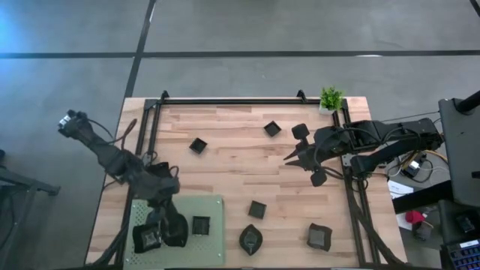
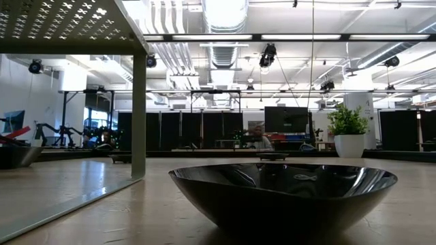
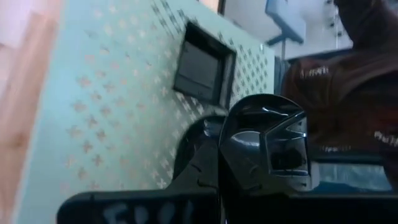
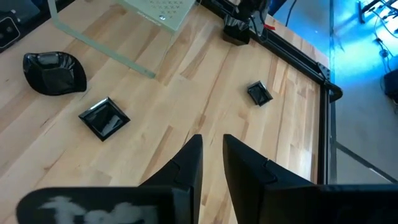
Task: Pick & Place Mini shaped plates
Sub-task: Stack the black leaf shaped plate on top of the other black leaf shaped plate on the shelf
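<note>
My left gripper [image 1: 161, 231] is over the near-left part of the light green perforated mat [image 1: 214, 206], shut on a glossy black mini plate [image 3: 267, 149]. A square black plate [image 1: 201, 224] lies on the mat beside it. My right gripper [image 4: 211, 146] hangs above the wooden table at the right, fingers a little apart with nothing between them. Several more black plates lie flat on the table: a leaf-like one [image 4: 55, 73], square ones [image 4: 104, 118] [image 1: 198, 145] [image 1: 272, 129], and one near the front edge [image 1: 319, 236]. My left gripper has the glossy plate's rim [image 3: 239, 146] against one finger [image 3: 202, 155], which shows beside it in the left wrist view. The other finger shows too, closed on the rim from the other side. The plate stands tipped on edge in the hold, above the mat; whether it touches the mat, I cannot tell.
A black metal frame [image 1: 225, 101] borders the table's far, left and right sides. A small potted plant [image 1: 331, 98] stands at the far right corner. A wide black dish [image 2: 283, 194] sits close before the low camera. Bare wood lies in the table's middle.
</note>
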